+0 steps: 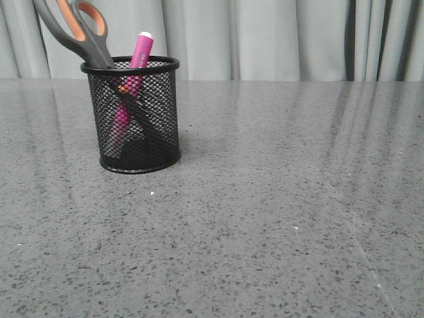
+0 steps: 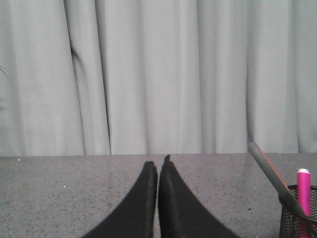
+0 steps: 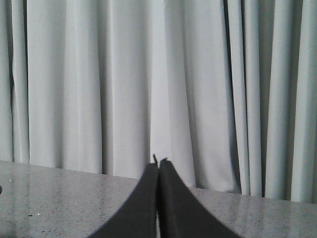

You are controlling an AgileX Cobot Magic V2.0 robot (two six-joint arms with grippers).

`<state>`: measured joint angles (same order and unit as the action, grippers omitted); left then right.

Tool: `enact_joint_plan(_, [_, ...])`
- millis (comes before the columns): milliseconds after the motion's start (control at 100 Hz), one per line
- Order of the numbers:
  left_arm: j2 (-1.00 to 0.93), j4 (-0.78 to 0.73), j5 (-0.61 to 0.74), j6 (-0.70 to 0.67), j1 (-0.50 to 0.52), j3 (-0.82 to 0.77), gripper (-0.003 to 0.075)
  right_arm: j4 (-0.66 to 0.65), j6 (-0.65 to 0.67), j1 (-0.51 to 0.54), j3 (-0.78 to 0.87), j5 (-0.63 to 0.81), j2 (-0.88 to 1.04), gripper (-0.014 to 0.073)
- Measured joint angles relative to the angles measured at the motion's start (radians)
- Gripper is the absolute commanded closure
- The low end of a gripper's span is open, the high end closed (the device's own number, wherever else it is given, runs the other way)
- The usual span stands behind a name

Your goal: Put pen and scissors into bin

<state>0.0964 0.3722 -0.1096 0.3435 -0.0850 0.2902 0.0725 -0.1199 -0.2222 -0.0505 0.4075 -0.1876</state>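
Note:
The black mesh bin (image 1: 138,116) stands upright on the grey table at the left in the front view. The pink pen (image 1: 141,50) stands in it, its white cap above the rim. The scissors (image 1: 83,30) stand in it too, blades down, orange-lined handles leaning up to the left. In the left wrist view the bin (image 2: 299,213), the pen (image 2: 303,191) and a scissors handle (image 2: 270,173) show at the frame's edge. My left gripper (image 2: 158,166) is shut and empty, apart from the bin. My right gripper (image 3: 159,162) is shut and empty. Neither gripper shows in the front view.
The grey speckled table (image 1: 278,199) stretches wide to the right of the bin and in front of it. A pale grey curtain (image 1: 265,36) hangs behind the table's far edge.

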Motion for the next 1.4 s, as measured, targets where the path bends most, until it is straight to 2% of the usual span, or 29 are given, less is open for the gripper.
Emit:
enact_joint_plan(220, [-0.031,0.002,0.008,0.000,0.000,-0.029,0.0742,0.000,-0.004,0.000,0.042,-0.088,0.118,0.0668])
enact_joint_plan(520, [-0.031,0.019,0.008,0.000,0.000,-0.056,0.0741,0.000,-0.004,0.000,0.042,-0.132,0.120,0.0668])
enact_joint_plan(750, [-0.031,0.023,0.008,0.000,0.000,-0.058,0.0741,0.000,-0.004,0.000,0.042,-0.222,0.121,0.0669])
enact_joint_plan(1401, [-0.031,0.023,0.005,0.000,0.000,-0.058,0.0741,0.000,-0.005,0.000,0.042,-0.233,0.121,0.0669])
